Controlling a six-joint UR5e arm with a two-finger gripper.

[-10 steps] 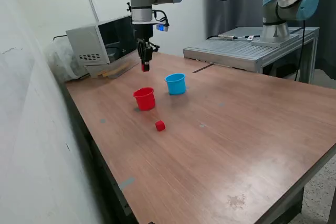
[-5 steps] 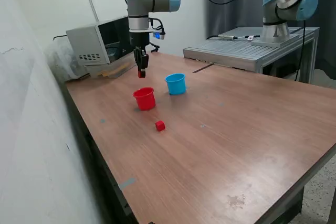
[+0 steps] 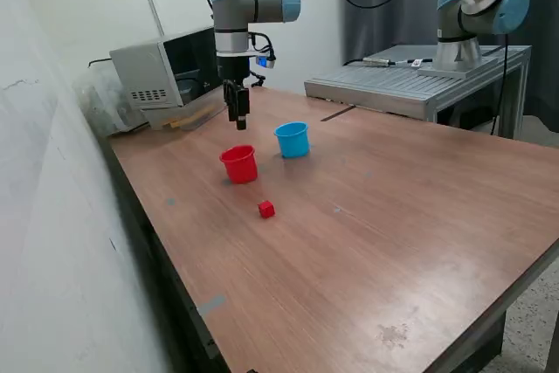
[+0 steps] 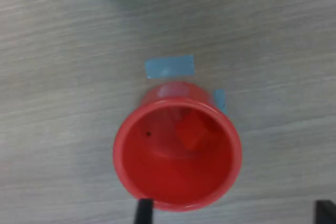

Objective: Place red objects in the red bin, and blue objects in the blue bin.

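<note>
Hovering: the tool (image 3: 240, 120) is hanging above the red cup (image 3: 239, 164) – nothing is showing between its fingers.
Tool state: the wrist view is showing two dark fingertips (image 4: 143, 212) set wide apart either side of the cup's near rim, so I'm reading it as spread and holding nothing.
Red cup contents: a red cube (image 4: 190, 132) is lying inside on the bottom, a bit off centre.
Red cube left: another one (image 3: 266, 209) is sitting on the counter (image 3: 367, 242), near the red cup, toward the camera.
Blue cup (image 3: 292, 140): standing just beside the red cup on the exterior view's right; contents aren't visible, & no blue cubes are showing anywhere.
Risk 1: cup looks light & tapered – a low sideways move toward the loose cube could be clipping the rim & tipping it, spilling the cube already in.
Risk 2: loose cube is tiny – an off-centre pinch could be flicking it away across the counter.
</note>
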